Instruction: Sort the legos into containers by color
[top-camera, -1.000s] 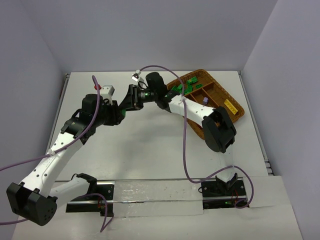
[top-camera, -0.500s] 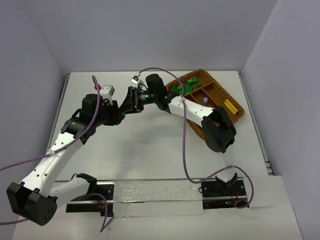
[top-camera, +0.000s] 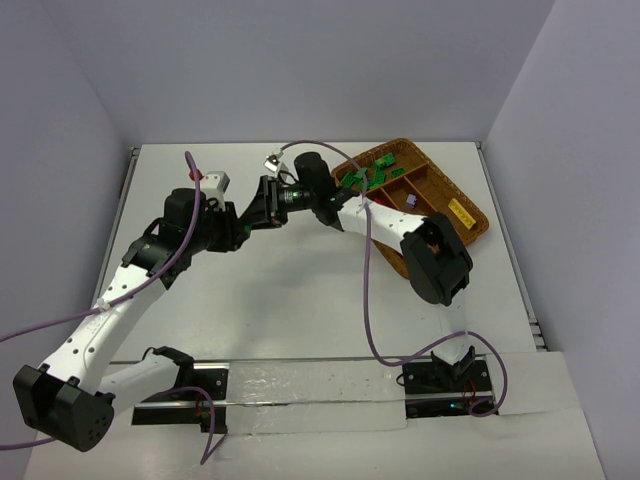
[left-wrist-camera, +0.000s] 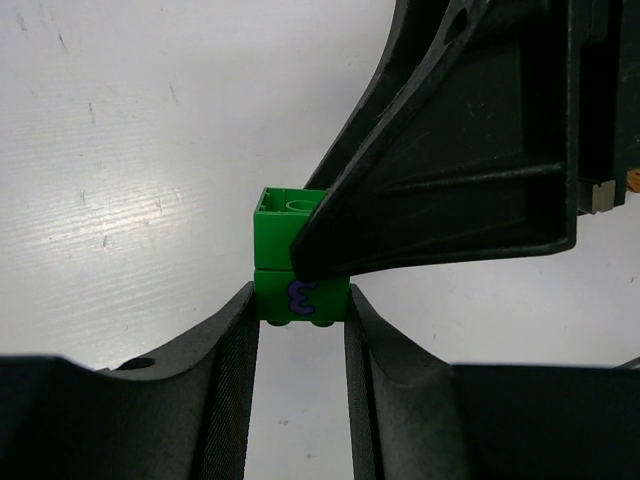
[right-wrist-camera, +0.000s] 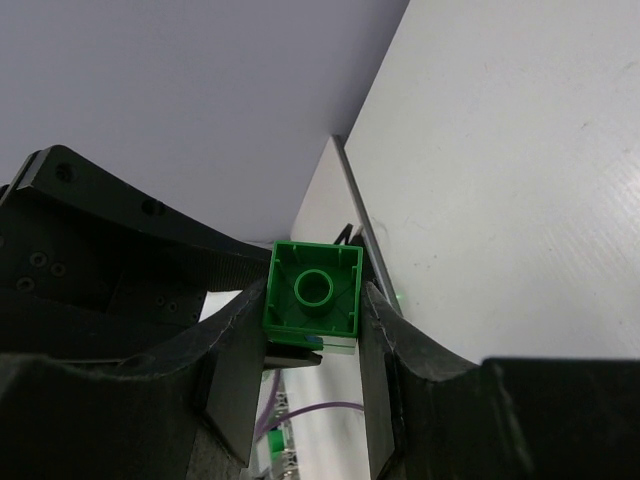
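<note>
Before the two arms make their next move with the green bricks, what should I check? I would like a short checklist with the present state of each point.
1. Left gripper shut on the marked green brick: ok.
2. Right gripper shut on the plain green brick: ok.
3. The two bricks separated: not ok; the left wrist view shows them joined, one against the other.
4. Green section of the tray identifiable: ok; green legos lie at its left end in the top view.
5. Room left in that section: cannot tell.
</note>
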